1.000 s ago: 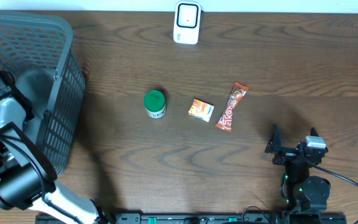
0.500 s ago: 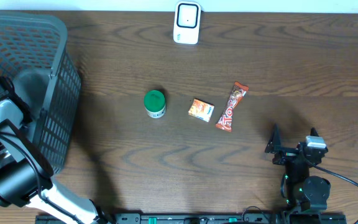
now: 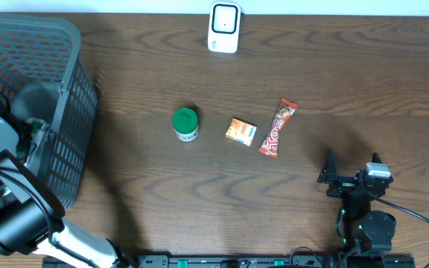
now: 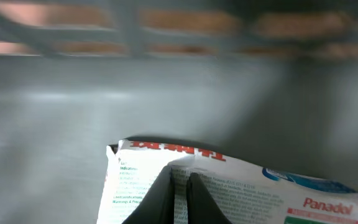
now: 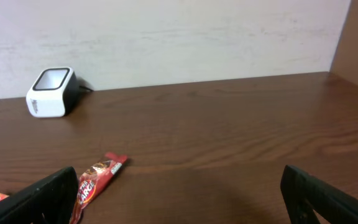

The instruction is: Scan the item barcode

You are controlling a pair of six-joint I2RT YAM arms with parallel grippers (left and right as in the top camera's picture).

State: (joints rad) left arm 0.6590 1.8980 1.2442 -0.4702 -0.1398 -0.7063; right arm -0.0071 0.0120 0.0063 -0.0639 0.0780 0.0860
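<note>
The left gripper (image 4: pixel 180 179) is down inside the grey plastic mesh basket (image 3: pixel 65 89) at the left edge of the dark wooden table (image 3: pixel 311 74). Its two fingers are nearly shut over the printed face of a white cardboard medicine box with small print and the word "Panadol" (image 4: pixel 241 186). There is no grip on the box yet. I cannot find the barcode on the face that shows. The box is low in the basket, close to its grey floor, so it is well apart from the white scanner with a dark window (image 3: pixel 224 27), which stands at the far edge of the table, in the middle. In my judgement the step in hand is taking the item out of the basket; carrying it to the scanner is not yet done.

The right gripper (image 3: pixel 352 170) is held up at the near right corner with its fingers spread wide and nothing between them, probably parked out of the way.

By count: one basket, one scanner, one box in the basket. Three loose items lie in a row in the middle of the table: one small jar with a green lid (image 3: pixel 185 124), one small orange packet (image 3: pixel 240 132) and one long red-orange snack bar wrapper (image 3: pixel 277 128).
</note>
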